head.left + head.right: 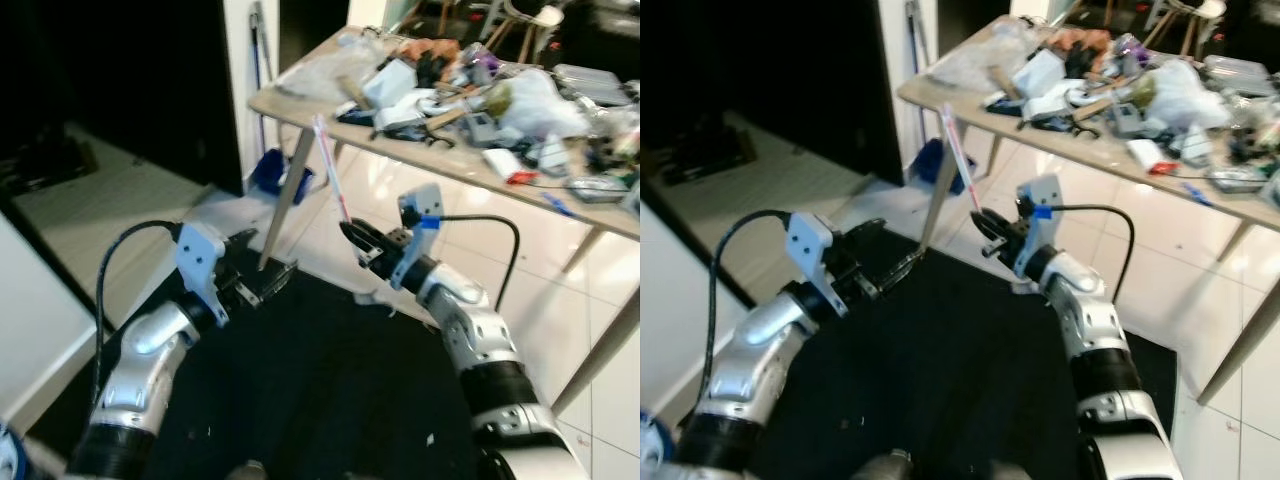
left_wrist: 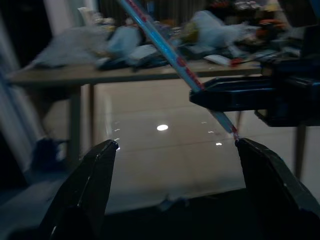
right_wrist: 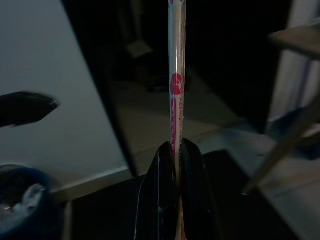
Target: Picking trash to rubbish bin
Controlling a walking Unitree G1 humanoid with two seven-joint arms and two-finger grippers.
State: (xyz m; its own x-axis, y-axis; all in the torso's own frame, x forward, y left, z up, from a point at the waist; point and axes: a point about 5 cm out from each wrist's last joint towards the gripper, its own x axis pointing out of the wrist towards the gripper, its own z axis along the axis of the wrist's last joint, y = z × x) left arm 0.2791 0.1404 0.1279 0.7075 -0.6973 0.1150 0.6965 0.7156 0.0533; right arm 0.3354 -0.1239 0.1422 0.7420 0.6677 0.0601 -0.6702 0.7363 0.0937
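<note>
Pink-printed straw wrapper point(image 1: 331, 171) is pinched in the right gripper point(image 1: 352, 236); left gripper point(image 1: 283, 273) gapes empty; binning remains.

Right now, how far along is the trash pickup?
Done: pickup looks complete, with the right gripper shut on a long thin wrapper with red print, holding it up in the air. In hand: carrying it; the left gripper is open and empty, facing the cluttered table. Left: the drop. A dark blue bin with trash inside shows in the right wrist view.
</note>
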